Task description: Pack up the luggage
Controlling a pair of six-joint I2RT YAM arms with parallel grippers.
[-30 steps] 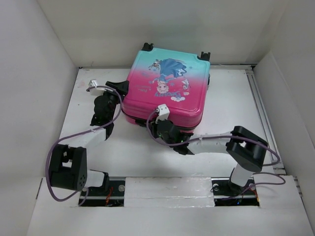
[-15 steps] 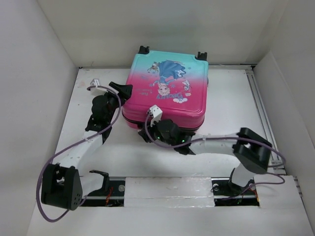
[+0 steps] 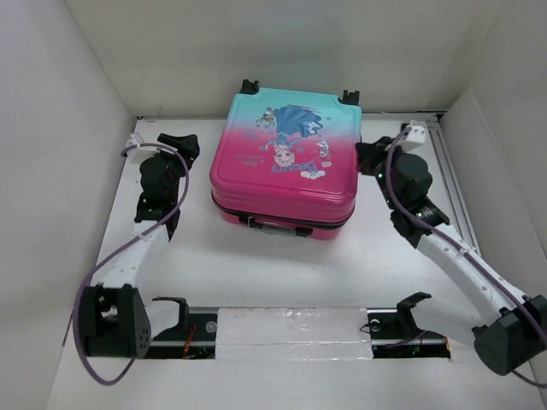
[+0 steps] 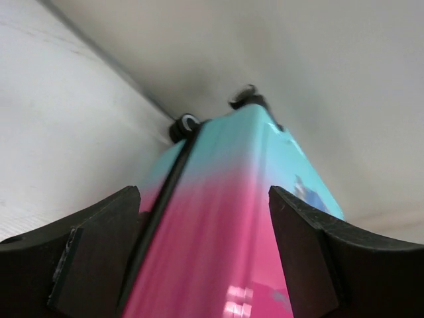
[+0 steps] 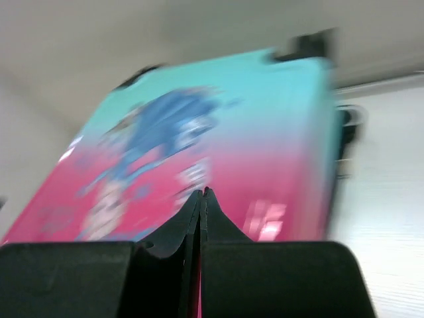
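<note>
Left gripper [image 3: 183, 142] sat near the left side of the luggage [image 3: 286, 166], a gap showing between them from overhead; on the left wrist camera I saw its fingers [image 4: 99, 252] spread wide with nothing gripped, the luggage shell [image 4: 225, 218] filling the space ahead of them. Right gripper [image 3: 366, 157] was just beside the luggage's right side, and I couldn't tell whether it touched. On the right wrist camera its two fingers [image 5: 169, 245] were pressed together with nothing pinched, pointing at the printed top. That view was blurred. I saw the luggage lying flat and zipped closed on the white desk [image 3: 256, 269], toward the back, cartoon print facing up. Its turquoise end with the black wheels [image 3: 249, 86] was against the far wall, and its pink end faced the arm bases. A black zipper seam [image 4: 169, 192] ran along the left side, seen from the left wrist. Both arms reached forward, one on each side of the luggage.
</note>
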